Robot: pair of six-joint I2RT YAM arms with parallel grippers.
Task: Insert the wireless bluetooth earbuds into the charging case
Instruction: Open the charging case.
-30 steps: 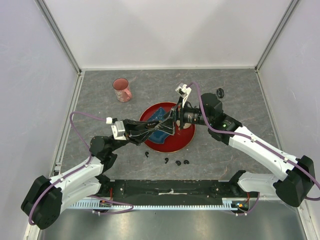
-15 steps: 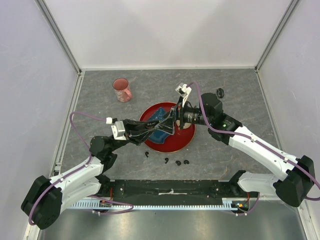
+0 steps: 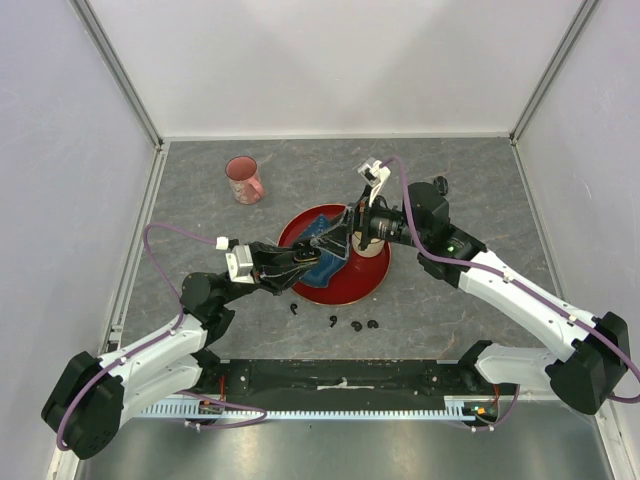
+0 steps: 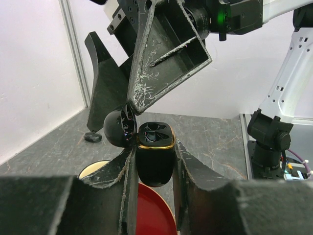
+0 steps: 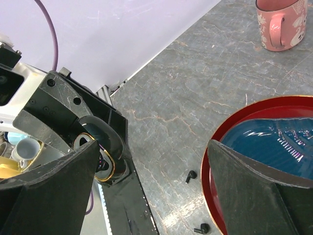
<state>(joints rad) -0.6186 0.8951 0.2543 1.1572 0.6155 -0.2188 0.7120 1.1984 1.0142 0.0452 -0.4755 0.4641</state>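
My left gripper (image 4: 154, 147) is shut on the black charging case (image 4: 154, 161). The case has a gold rim, its lid (image 4: 116, 129) hangs open to the left, and its sockets look empty. In the top view the left gripper (image 3: 318, 262) is over the near left part of the red plate (image 3: 362, 285). My right gripper (image 3: 341, 233) is open and empty, just above and behind the case; its fingers (image 4: 168, 54) hang over the case. Four tiny black earbuds lie on the table in front of the plate (image 3: 293, 307) (image 3: 331, 322) (image 3: 355, 325) (image 3: 372, 324). Two of them show in the right wrist view (image 5: 190, 175) (image 5: 202, 228).
A blue dish (image 3: 322, 225) lies in the red plate, with a cream cup (image 3: 376, 250) at its right. A pink cup (image 3: 243, 180) stands at the back left. A second black oval case (image 3: 439, 185) lies at the back right.
My left gripper has stayed nearly still with the case. My right gripper has lifted and tilted a little toward the back.
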